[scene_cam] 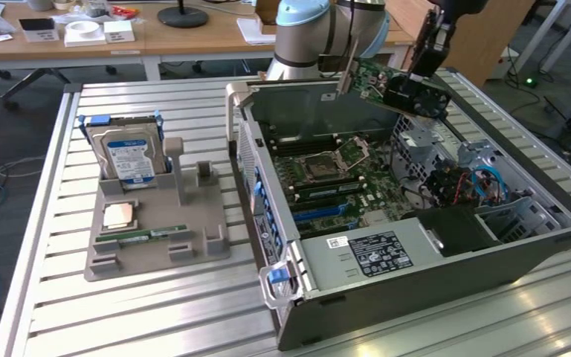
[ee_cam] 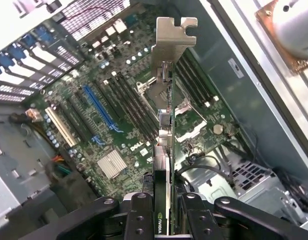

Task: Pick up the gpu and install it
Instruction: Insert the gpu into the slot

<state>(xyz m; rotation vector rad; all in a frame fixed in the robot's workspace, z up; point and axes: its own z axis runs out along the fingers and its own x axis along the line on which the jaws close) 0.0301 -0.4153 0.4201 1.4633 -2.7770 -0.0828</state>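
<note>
The gpu (scene_cam: 397,85), a green card with a black fan and a metal bracket, hangs tilted in the air above the back of the open computer case (scene_cam: 415,260). My gripper (scene_cam: 427,65) is shut on its upper edge. In the wrist view the gpu (ee_cam: 166,130) is seen edge-on, its silver bracket (ee_cam: 175,31) pointing away from me. It sits clamped between my gripper's (ee_cam: 166,217) black fingers (ee_cam: 140,215). Below the card lies the motherboard (ee_cam: 114,145) with a blue expansion slot (ee_cam: 100,107) and black slots beside it. The card is well clear of the board.
A grey holder (scene_cam: 152,238) stands at the exterior view's left on the slatted table, with a blue-labelled hard drive (scene_cam: 127,155), a processor chip (scene_cam: 119,216) and a green memory stick (scene_cam: 152,233). Inside the case are cables (scene_cam: 474,186), a power supply (scene_cam: 375,253) and a processor socket (scene_cam: 327,167).
</note>
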